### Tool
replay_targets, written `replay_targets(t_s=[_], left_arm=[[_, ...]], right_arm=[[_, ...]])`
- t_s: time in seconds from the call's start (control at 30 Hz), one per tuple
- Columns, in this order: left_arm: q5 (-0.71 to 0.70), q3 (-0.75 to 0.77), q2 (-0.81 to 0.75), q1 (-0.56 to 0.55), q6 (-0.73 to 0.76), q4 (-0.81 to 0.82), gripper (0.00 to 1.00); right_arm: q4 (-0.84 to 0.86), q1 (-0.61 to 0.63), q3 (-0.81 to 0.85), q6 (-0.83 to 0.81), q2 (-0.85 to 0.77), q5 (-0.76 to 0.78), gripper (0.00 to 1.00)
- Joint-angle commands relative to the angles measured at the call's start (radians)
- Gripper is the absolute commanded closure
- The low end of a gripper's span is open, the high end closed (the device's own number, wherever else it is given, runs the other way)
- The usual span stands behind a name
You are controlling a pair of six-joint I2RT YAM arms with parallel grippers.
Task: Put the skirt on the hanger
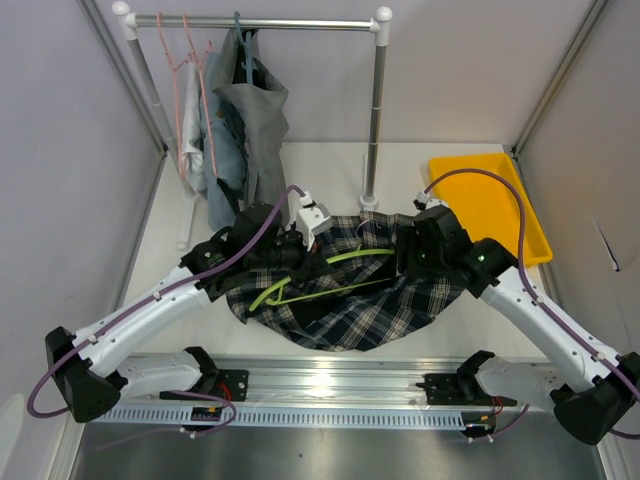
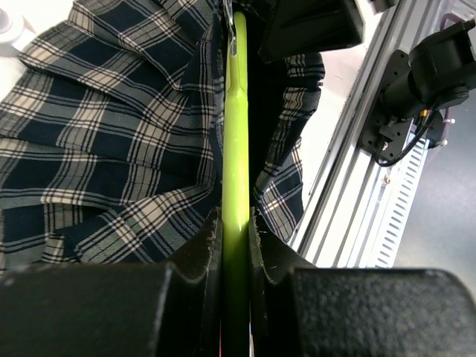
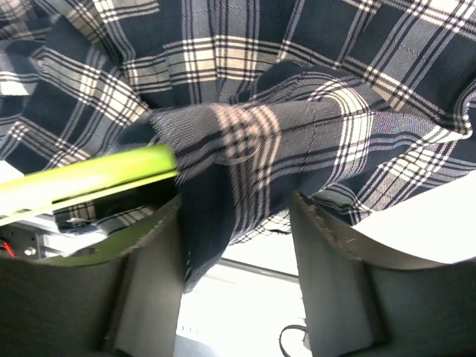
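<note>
No legible txt, nos., logos or signs in any of the 3 views. The plaid skirt [image 2: 111, 149] and the green hanger [image 2: 236, 149] show no lettering that can be made out, and any marks on the hardware are too small to read.

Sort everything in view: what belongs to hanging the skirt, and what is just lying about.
In the job: plaid skirt, lime-green hanger, left tool clamped on the hanger, right tool open at a skirt fold.
Lying about: yellow tray, clothes rail, grey garments and pink hangers on it.
</note>
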Motion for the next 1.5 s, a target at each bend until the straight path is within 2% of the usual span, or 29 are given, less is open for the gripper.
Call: replay_targets(t_s=[0.0, 0.2, 0.4, 0.6, 0.7, 1.03, 1.2, 1.47], left_arm=[[0.016, -0.019, 0.007, -0.008, -0.033, 0.141, 1.00], [0.013, -0.050, 0.025, -0.008, -0.034, 0.161, 1.00], [0.017, -0.053, 0.037, -0.008, -0.036, 0.175, 1.00], [0.025, -0.047, 0.057, -0.008, -0.040, 0.184, 1.00], [0.030, -0.047, 0.061, -0.008, -0.040, 0.182, 1.00], [0.034, -0.039, 0.067, -0.006, -0.027, 0.173, 1.00], [0.033, -0.041, 0.070, -0.008, -0.028, 0.175, 1.00], [0.042, -0.045, 0.071, -0.008, -0.033, 0.184, 1.00]], right_arm=[[0.044, 0.007, 0.002, 0.006, -0.054, 0.014, 0.39], [0.084, 0.015, -0.007, 0.001, -0.154, 0.011, 0.37], [0.218, 0.078, -0.055, -0.006, -0.214, -0.066, 0.38], [0.305, 0.242, -0.035, 0.004, -0.153, 0.081, 0.38], [0.334, 0.271, -0.021, 0.006, -0.102, 0.158, 0.36], [0.442, 0.284, -0.022, 0.009, -0.001, 0.265, 0.41], [0.465, 0.294, -0.032, 0.014, 0.010, 0.282, 0.52], [0.489, 0.311, -0.061, 0.027, 0.024, 0.315, 0.52]])
